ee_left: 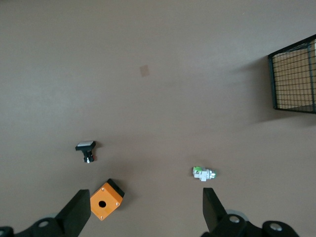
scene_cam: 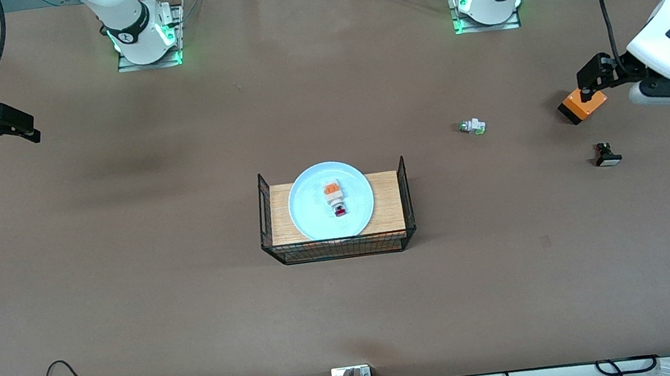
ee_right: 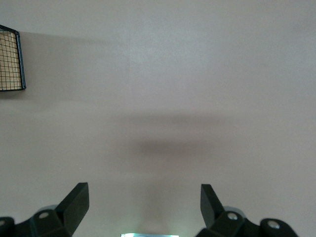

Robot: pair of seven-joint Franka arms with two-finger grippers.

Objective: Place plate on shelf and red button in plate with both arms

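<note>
- Right gripper (scene_cam: 20,129) hangs over bare table at the right arm's end, jaws spread wide, grasping nothing
- Wire basket (scene_cam: 339,249) with a wooden floor sits mid-table; the pale blue plate (scene_cam: 312,207) lies in it, the red button (scene_cam: 335,197) on the plate
- Green-tipped white button (scene_cam: 472,126) lies toward the left arm's end
- Black button with white cap (scene_cam: 606,154) lies nearer the camera than the orange box (scene_cam: 583,105)
- Left gripper (scene_cam: 593,73) hangs over that box, jaws released
</note>
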